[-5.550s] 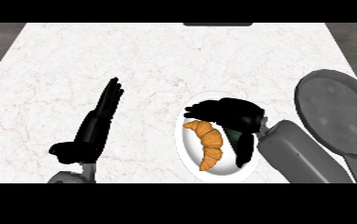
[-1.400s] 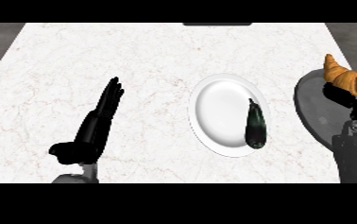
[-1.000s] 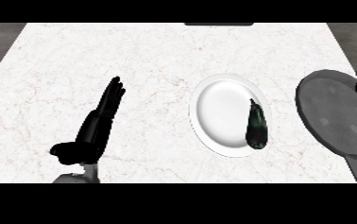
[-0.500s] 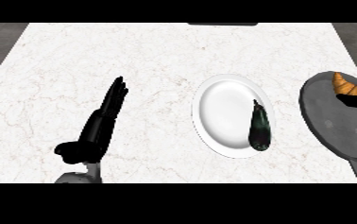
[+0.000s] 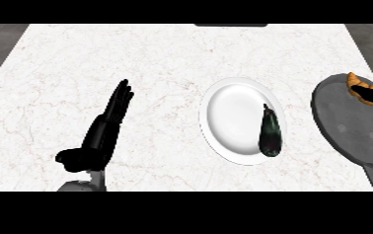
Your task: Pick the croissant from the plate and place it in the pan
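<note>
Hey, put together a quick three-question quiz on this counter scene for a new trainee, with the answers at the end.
1. True or false: the croissant lies on the white plate.
2. What lies on the plate? A) a dark elongated vegetable B) a banana C) a fork
3. Fill in: the only hand in full view is the robot's ____ hand, resting open on the counter.

Key:
1. False. It shows at the grey pan, by the view's right edge.
2. A
3. left
</note>
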